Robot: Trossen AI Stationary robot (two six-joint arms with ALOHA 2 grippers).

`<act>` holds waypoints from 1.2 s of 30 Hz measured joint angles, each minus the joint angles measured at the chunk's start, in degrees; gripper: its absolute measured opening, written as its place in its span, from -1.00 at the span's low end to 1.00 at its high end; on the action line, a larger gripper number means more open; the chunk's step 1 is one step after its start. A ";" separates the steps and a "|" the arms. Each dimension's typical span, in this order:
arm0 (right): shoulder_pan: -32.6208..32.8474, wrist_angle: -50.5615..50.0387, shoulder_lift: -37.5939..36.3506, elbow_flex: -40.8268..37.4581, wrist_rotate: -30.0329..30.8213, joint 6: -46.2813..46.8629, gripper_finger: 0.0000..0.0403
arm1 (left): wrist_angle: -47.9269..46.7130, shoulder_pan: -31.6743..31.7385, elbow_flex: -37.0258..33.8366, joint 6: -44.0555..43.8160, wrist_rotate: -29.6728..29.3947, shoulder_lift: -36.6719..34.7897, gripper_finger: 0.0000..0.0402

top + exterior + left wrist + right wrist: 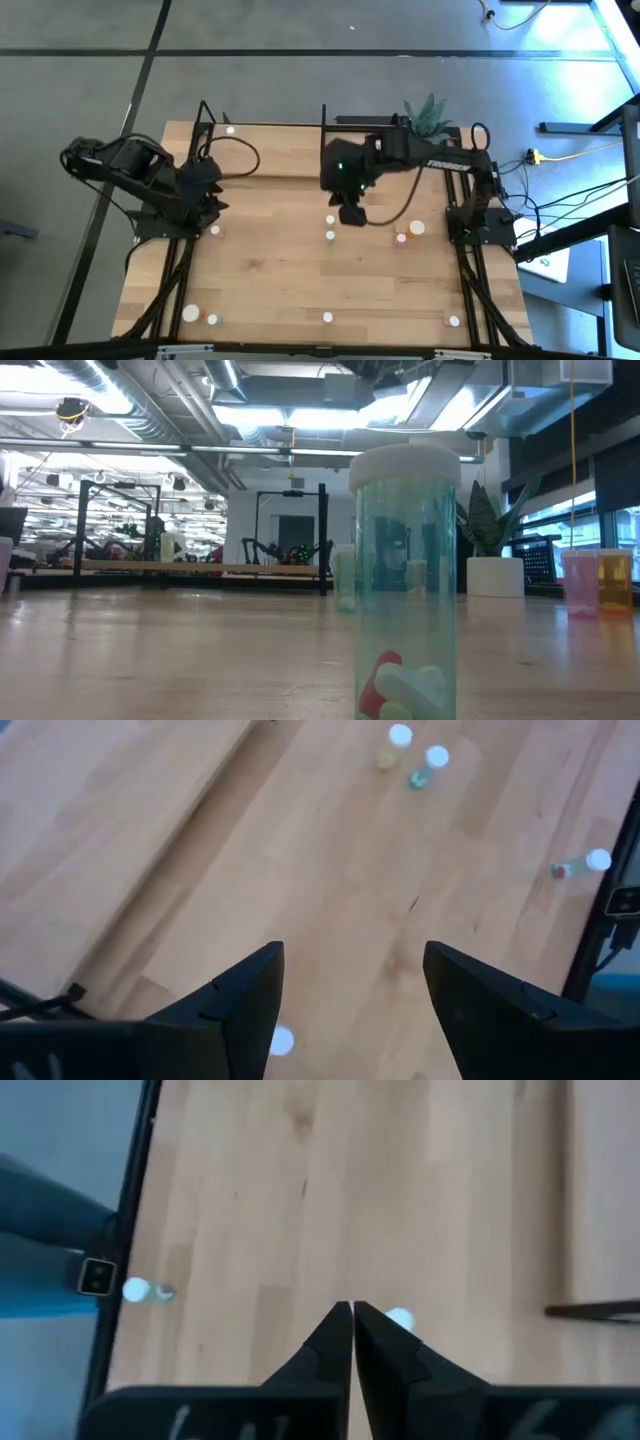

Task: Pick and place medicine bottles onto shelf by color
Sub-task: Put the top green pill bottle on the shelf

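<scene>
Blocking the low view, a green bottle (405, 585); right pincer (352, 1312) pinched empty; left pincer (350, 982) wide.

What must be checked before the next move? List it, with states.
1. Right gripper open for a pick: not ok, shut and empty.
2. Bottle between its fingers: not ok, it sits beside them.
3. Left gripper open and empty: ok.
4. White cap centred between the left fingers: not ok, it sits close to one finger.
5. Colour of the bottle under that cap: cannot tell.
6. Bare room on the shelf: ok.
</scene>
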 joint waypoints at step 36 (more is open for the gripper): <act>15.86 -6.49 -0.12 0.00 3.13 43.85 -0.77 | 0.82 -13.61 -0.02 -0.51 -8.40 1.72 0.16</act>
